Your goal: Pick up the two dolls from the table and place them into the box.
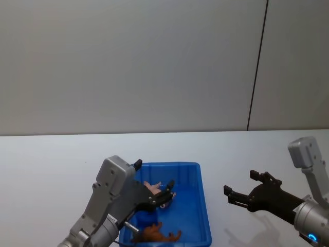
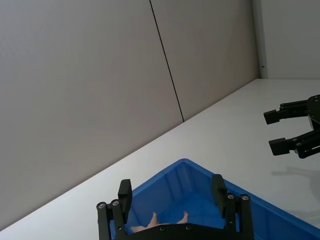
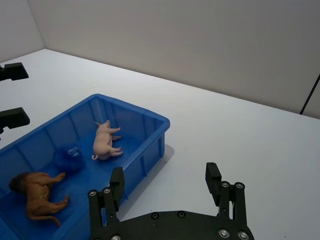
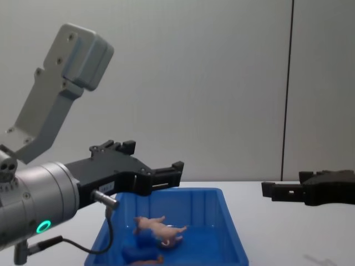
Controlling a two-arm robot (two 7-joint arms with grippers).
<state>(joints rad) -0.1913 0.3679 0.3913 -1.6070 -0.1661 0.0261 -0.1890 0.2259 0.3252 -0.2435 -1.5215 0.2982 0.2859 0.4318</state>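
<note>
Both dolls, pig (image 3: pixel 106 141) and lion (image 3: pixel 37 194), lie sideways in box (image 3: pixel 150 122).

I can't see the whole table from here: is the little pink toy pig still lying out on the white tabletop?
No, the small pale pink toy pig lies on its side inside the bright blue plastic bin.
</note>
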